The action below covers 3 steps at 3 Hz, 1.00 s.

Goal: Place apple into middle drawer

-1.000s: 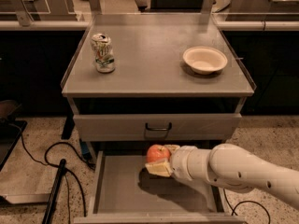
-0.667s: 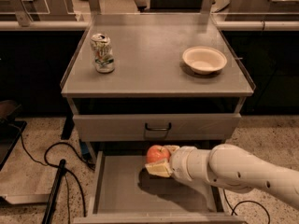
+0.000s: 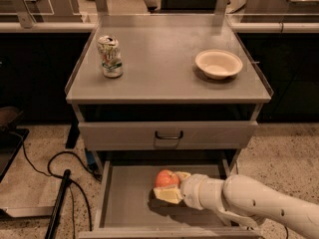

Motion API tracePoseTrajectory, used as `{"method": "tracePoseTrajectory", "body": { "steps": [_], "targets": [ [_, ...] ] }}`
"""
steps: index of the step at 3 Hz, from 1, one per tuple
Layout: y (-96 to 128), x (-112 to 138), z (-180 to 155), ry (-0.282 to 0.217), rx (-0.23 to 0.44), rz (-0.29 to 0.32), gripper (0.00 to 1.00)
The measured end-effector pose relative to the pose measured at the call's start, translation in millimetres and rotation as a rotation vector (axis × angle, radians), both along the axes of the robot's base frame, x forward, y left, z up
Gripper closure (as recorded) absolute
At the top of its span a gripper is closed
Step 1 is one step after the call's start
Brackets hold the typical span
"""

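The red apple [image 3: 165,178] with yellowish patches sits between the cream fingers of my gripper [image 3: 169,185], which is shut on it. The white arm reaches in from the lower right. The apple hangs just above the floor of the middle drawer [image 3: 124,203], a wide grey drawer pulled out below the cabinet. A shadow lies on the drawer floor under the gripper.
On the cabinet top [image 3: 164,59] stand a soda can [image 3: 110,57] at the left and a cream bowl [image 3: 219,63] at the right. The closed drawer above has a dark loop handle [image 3: 168,135]. Black cables [image 3: 60,173] lie on the floor at the left.
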<state>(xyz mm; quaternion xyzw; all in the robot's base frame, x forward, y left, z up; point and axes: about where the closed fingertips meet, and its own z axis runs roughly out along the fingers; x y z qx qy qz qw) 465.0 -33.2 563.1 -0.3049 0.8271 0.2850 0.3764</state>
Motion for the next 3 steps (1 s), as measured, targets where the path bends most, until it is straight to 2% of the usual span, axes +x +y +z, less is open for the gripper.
{"method": "tracePoseTrajectory", "body": {
  "steps": [2, 3],
  "targets": [
    [2.3, -8.9, -56.7, 0.098, 0.08, -0.046, 1.0],
    [3.2, -9.7, -58.7, 0.102, 0.084, -0.045, 1.0]
  ]
}}
